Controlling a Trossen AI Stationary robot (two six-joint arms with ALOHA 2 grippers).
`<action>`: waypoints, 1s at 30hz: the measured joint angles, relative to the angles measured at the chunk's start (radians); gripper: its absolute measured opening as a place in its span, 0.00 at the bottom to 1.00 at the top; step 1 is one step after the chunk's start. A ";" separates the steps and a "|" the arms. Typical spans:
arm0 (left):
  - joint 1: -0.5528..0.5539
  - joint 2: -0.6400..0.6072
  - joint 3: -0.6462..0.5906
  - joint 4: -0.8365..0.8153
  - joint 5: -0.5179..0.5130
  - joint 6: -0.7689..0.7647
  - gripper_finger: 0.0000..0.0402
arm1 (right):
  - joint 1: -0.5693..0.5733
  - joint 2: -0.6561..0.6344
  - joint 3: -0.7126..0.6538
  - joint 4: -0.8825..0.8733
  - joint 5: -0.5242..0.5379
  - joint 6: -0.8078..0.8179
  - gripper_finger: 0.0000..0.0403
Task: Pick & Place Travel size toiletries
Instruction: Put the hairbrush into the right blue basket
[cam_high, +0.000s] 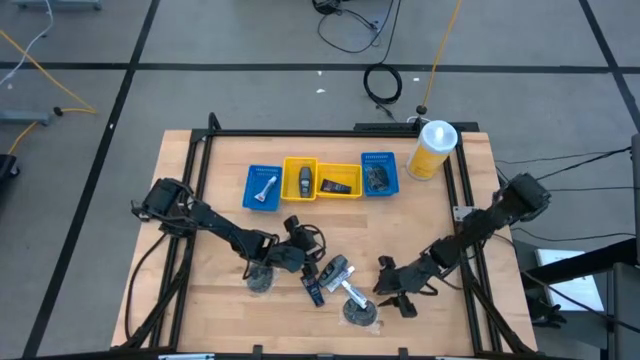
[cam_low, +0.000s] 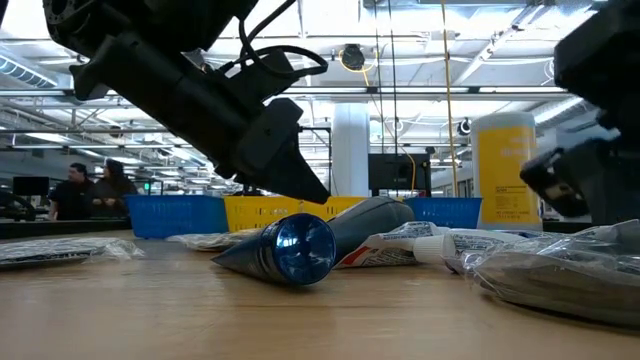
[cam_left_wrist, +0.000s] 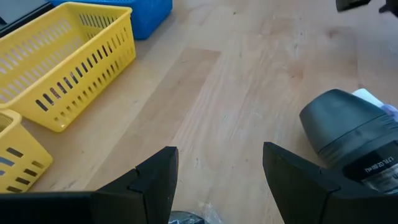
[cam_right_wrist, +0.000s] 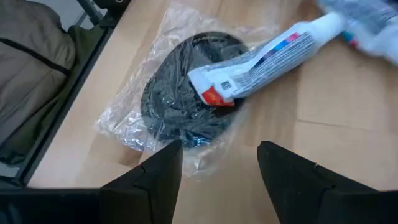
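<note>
Two grippers hang low over the front of the table, both with fingers spread and nothing between them. On the left, the left gripper (cam_high: 290, 252) hovers just beside a dark tube (cam_left_wrist: 348, 134) near the table's front middle; from where I stand its best move looks like lining the fingers across the tube's body, not along it. That tube's long axis seems to run diagonally, cap end toward the front edge. Further right, the right gripper (cam_right_wrist: 217, 165) sits just short of a wrapped grey disc (cam_right_wrist: 186, 99), with a white tube (cam_right_wrist: 267, 56) lying slantwise across it, cap pointing away from the disc.
</note>
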 joint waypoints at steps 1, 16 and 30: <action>0.000 0.000 0.000 -0.001 0.000 0.002 0.58 | 0.001 0.018 0.000 0.015 0.000 0.002 0.49; 0.007 0.000 0.000 -0.005 0.000 0.003 0.58 | 0.039 0.016 0.003 -0.112 0.094 -0.163 0.02; 0.007 0.000 0.000 -0.011 0.000 -0.003 0.58 | 0.023 -0.470 -0.002 -0.876 0.473 0.247 0.00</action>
